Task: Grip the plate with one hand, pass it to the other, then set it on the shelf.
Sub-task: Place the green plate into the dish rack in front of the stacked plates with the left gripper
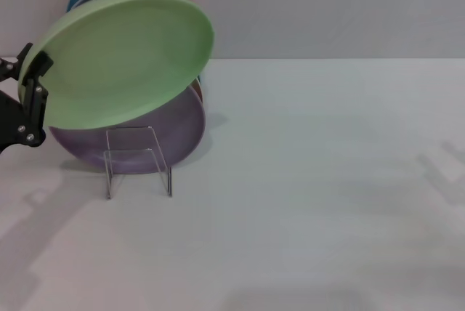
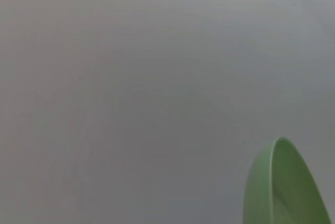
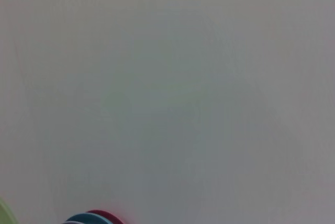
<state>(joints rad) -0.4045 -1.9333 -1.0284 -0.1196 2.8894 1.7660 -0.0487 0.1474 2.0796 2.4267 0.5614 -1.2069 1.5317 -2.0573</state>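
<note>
One rim grip: left gripper [image 1: 34, 93] clamps the plate [image 1: 123, 60]; light, stiff, slick, so you take the opposite rim

At the far left edge of the head view we see our left hand [image 1: 33, 86], a thin black piece reaching in from the frame's left side at mid-height. Its fingers [image 1: 35, 104] stand nearly upright, tilted slightly toward the right, and they are clamped on the left rim of the plate [image 1: 123, 60], which they hold raised and tilted. Our right arm and its hand appear nowhere in any view.
</note>
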